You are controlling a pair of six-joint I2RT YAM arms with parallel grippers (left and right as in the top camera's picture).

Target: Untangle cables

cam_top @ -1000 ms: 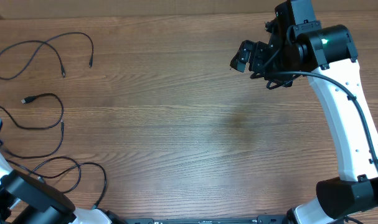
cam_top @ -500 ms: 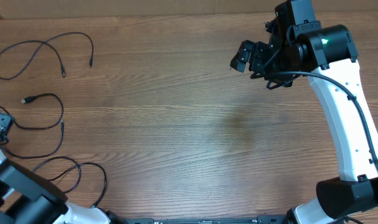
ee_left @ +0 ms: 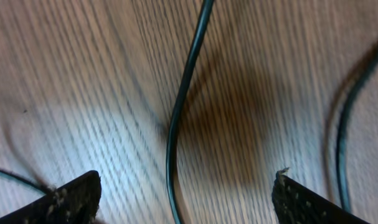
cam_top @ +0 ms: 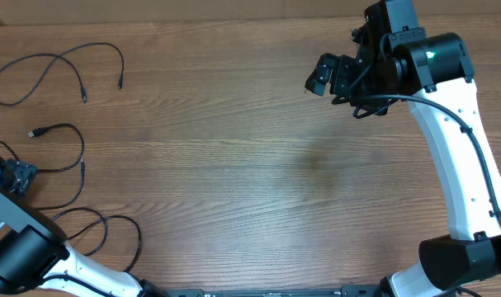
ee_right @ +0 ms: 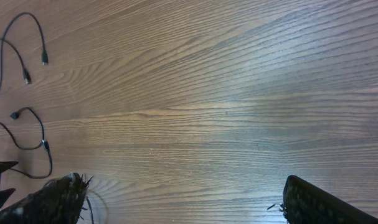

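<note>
Three cables: all lie at the left side of the tabletop (cam_top: 233,165).
Near cable (cam_top: 139,235): loose loops close to the near edge.
Left tool (cam_top: 19,177): released, fingers spread; low over the tabletop at the left edge. One cable strand (ee_left: 175,118) runs between the fingertips and is not pinched.
Middle cable (cam_top: 82,148): curved, with its plug end pointing left; just beside the left tool.
Far cable (cam_top: 64,55): looped near the far left corner, apart from the other two.
Right tool (cam_top: 320,76): released, grasping nothing; raised at the far right, well apart from every cable.
</note>
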